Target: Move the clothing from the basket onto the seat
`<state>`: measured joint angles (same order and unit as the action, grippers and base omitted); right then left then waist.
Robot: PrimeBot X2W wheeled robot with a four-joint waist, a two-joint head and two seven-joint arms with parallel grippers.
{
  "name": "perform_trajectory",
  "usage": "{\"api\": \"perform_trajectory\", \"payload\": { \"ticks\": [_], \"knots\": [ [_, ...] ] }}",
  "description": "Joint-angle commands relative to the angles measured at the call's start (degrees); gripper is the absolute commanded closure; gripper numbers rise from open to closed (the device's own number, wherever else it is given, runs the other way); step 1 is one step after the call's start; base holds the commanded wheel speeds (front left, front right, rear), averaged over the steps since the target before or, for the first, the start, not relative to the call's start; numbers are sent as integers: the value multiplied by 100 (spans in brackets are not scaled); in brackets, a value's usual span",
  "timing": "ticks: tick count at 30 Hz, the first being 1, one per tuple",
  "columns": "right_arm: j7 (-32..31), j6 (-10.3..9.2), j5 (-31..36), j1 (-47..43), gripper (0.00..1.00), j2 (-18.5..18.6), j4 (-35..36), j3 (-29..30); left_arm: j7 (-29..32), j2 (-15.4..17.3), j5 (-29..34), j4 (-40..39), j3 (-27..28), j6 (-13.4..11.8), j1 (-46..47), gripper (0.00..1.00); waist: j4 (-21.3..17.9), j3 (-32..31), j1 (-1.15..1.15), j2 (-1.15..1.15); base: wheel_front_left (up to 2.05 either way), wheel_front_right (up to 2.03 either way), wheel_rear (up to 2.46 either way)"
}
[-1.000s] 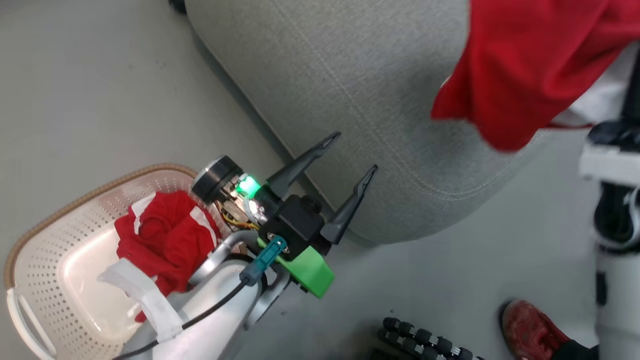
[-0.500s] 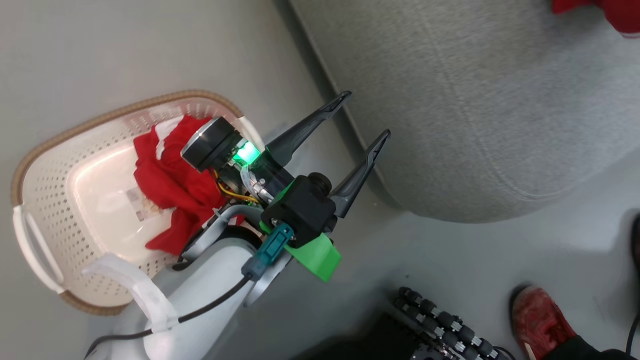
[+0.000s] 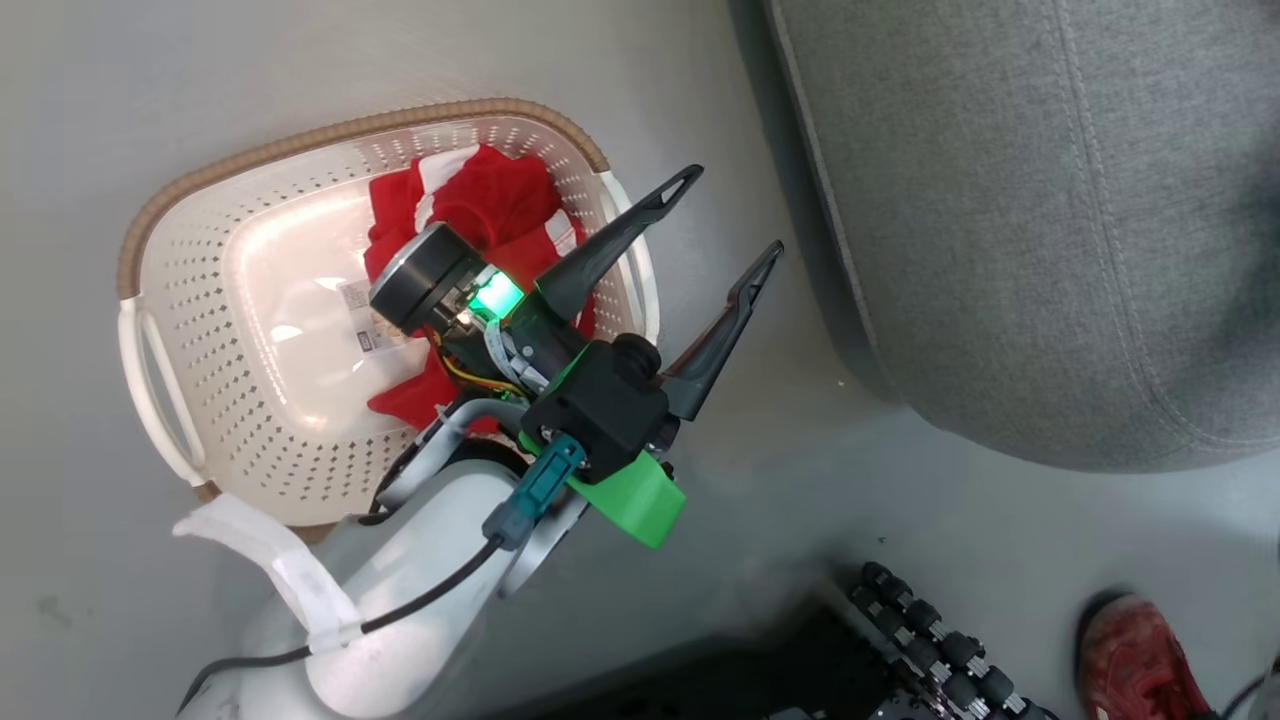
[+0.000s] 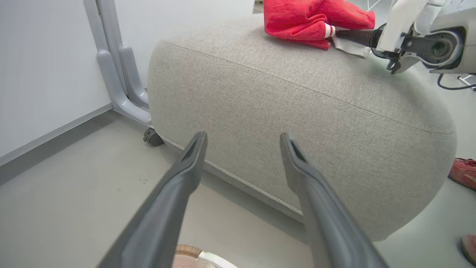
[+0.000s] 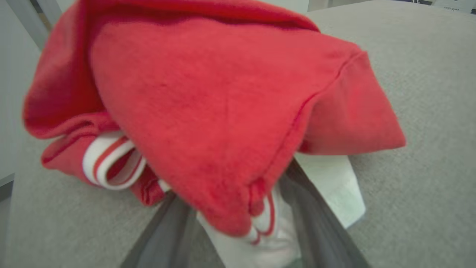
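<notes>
Currently left gripper hangs over the basket rim and grey floor, jaws wide apart, empty. Right gripper: jaws apart, white-trimmed red garment draped over them, lying on the grey seat. Second red garment lies crumpled inside the basket.

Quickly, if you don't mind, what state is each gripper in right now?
Left gripper: open, empty.
Right gripper: open, fingers apart, garment draped over their tips on the seat.
</notes>
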<state>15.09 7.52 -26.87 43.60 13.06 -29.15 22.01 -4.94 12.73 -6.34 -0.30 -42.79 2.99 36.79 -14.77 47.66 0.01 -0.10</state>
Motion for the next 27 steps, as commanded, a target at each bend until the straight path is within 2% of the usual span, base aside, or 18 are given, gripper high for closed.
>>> {"api": "perform_trajectory", "payload": {
  "ticks": [1, 4, 8, 14, 18, 20, 27],
  "knots": [
    [10, -6, 71, -249, 0, -34, 61, 15, -90, -44, -16, 49, -17, -38, 14, 0, 72, -60, -1, 10, 0, 0, 0],
    [10, -6, 100, -729, 0, -239, 371, 102, -245, -90, -78, 174, 20, -93, -37, 0, 81, -180, -1, 10, 0, 0, 0],
    [10, -6, 264, -1545, 0, -604, 1187, -91, -520, -111, -194, 356, 128, -196, -145, 0, 60, -406, -1, 10, 0, 0, 0],
    [10, -6, 341, -2494, 0, -886, 2103, -849, -945, -142, -227, 704, 364, -500, -389, 0, 49, -888, -1, 10, 0, 0, 0],
    [10, -6, 553, -2832, 0, -927, 2465, -1434, -1030, -321, -309, 883, 618, -782, -614, 0, 207, -1313, -1, 10, 0, 0, 0],
    [10, -6, 705, -2924, 0, -819, 2586, -1753, -1023, -417, -322, 792, 778, -864, -772, 0, 346, -1548, -1, 10, 0, 0, 0],
    [10, -6, 837, -3086, 0, -627, 2715, -2340, -1021, -721, -404, 473, 1545, -941, -1576, 0, 938, -2396, -1, 10, 0, 0, 0]
  ]
}}
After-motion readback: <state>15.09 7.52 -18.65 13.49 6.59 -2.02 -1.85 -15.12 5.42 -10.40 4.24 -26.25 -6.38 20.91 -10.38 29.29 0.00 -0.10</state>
